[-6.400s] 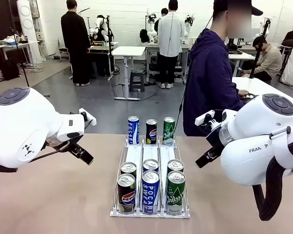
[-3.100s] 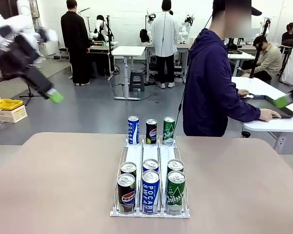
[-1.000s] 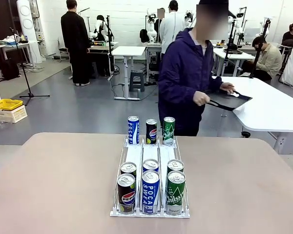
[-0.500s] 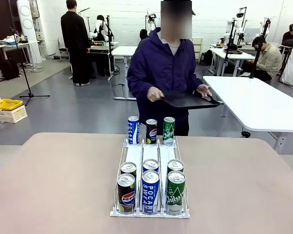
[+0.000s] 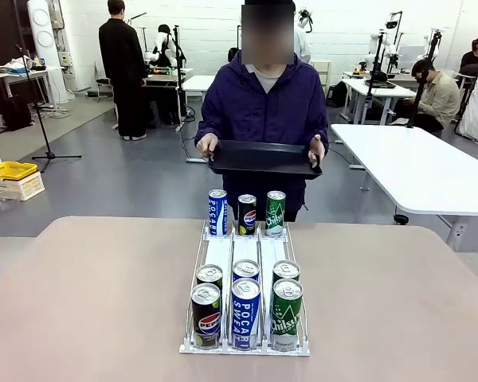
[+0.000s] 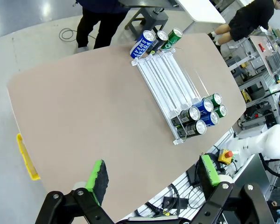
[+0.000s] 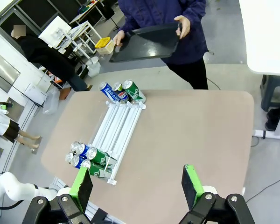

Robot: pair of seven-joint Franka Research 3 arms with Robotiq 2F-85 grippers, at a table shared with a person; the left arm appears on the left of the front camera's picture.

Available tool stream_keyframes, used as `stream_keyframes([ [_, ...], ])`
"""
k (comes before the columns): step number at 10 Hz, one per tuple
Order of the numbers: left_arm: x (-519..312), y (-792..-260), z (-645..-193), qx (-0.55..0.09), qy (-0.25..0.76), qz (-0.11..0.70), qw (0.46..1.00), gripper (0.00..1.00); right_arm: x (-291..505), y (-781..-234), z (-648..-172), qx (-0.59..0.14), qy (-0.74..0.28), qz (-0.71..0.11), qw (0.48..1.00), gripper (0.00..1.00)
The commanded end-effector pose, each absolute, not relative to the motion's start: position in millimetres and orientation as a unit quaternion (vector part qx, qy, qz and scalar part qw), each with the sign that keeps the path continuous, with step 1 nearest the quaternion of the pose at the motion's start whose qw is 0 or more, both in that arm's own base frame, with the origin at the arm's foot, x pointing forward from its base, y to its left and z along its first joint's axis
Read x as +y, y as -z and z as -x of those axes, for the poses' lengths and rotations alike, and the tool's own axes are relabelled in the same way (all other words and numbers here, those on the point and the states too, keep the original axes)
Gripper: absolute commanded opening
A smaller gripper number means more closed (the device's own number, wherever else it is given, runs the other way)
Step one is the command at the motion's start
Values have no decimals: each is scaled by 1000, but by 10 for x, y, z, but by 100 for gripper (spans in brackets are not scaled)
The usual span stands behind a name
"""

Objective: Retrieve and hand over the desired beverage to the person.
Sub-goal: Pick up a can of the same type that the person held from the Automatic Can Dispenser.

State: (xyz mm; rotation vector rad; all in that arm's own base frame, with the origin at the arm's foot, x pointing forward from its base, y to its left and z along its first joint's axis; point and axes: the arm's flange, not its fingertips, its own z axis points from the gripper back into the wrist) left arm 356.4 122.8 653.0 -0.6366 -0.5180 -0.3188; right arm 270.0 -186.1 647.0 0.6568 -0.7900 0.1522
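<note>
Several beverage cans stand in a clear three-lane rack (image 5: 245, 248) on the tan table: blue Pocari Sweat (image 5: 217, 212), dark Pepsi (image 5: 247, 214) and green Chilsung (image 5: 276, 212) at the far end, two more rows (image 5: 245, 312) at the near end. Nothing marks which one is desired. The person (image 5: 263, 103) stands at the far edge, both hands on a black tray (image 5: 263, 157). My left gripper (image 6: 152, 172) hangs open high over the table, the rack (image 6: 170, 88) far below. My right gripper (image 7: 137, 182) is likewise open and high, with rack (image 7: 116, 130) and tray (image 7: 147, 42) beneath it.
A white table (image 5: 414, 167) stands to the right behind the person. A yellow bin (image 5: 12, 179) sits on the floor at the left. Other people work at benches farther back. Bare tabletop (image 5: 88, 294) flanks the rack on both sides.
The person has turned from the white table to face mine and brought the black tray level in front with both hands. Earlier both arms rose out of the front view.
</note>
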Motion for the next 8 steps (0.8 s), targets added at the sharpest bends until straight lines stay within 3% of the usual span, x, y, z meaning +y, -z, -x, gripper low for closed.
stream_keyframes([
  [1,1246,-6547,-3576,-252,162,311,902,100,-1871,-6485,-2727,-383,-81,-323,862,100],
  [8,1246,-6547,-3576,-252,162,311,902,100,-1871,-6485,-2727,-383,-81,-323,862,100],
])
